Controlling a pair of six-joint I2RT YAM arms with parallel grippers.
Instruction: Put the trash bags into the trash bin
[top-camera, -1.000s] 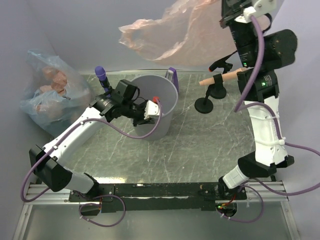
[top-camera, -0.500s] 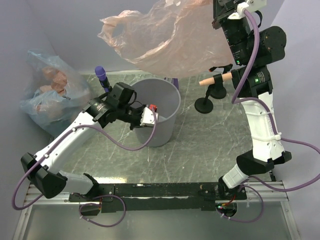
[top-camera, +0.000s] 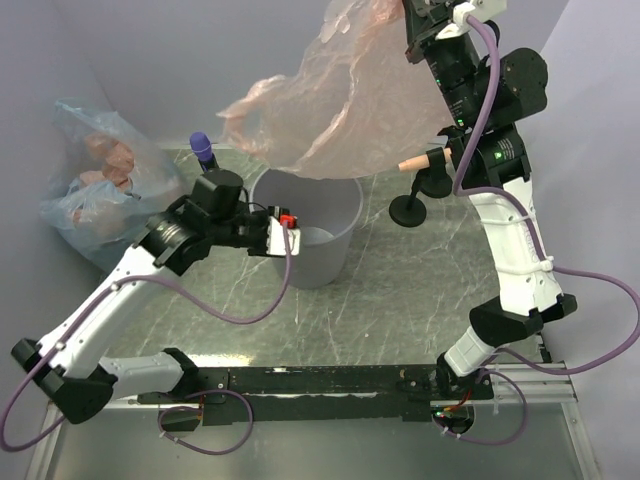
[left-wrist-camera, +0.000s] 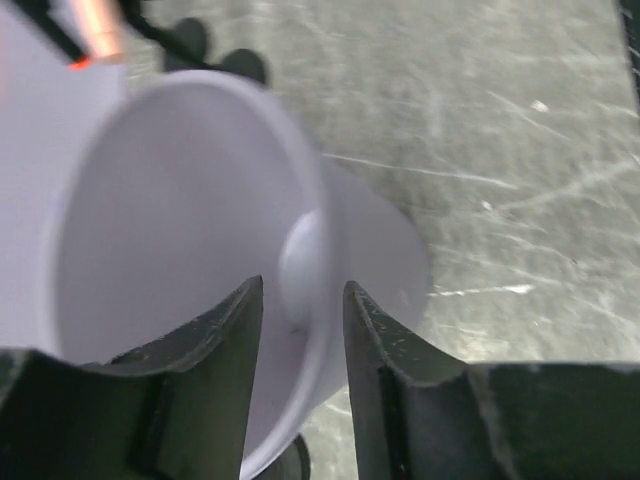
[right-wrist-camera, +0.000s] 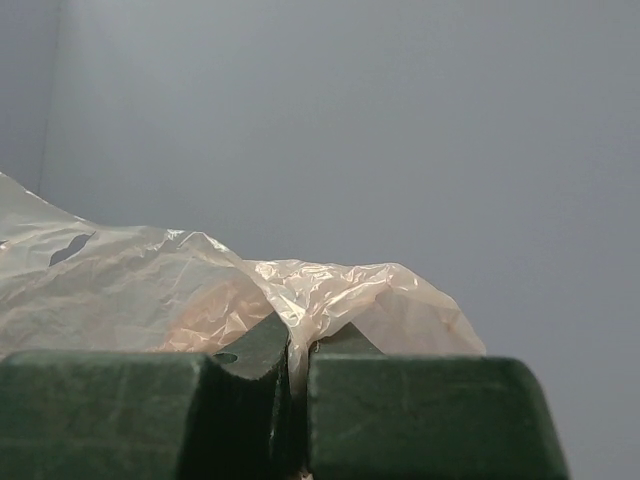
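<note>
Trash bag (top-camera: 340, 110) held high over the grey bin

A pink, see-through trash bag hangs from the right gripper (right-wrist-camera: 297, 350), whose jaws are pinched tight on a fold of it. Its loose end droops just above the trash bin (top-camera: 322, 262), which stands left of centre on the table (top-camera: 420, 290). The left gripper (left-wrist-camera: 300, 290) straddles the bin's near-left rim with its jaws parted, not clamping. The bag is best lowered slowly, centred over the mouth, with the bin steadied first.

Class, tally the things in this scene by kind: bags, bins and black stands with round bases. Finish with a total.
Bags: 2, the pink bag and the clear bag
Bins: 1, the grey bin
Black stands: 2, the near stand and the far stand
Total: 5
</note>
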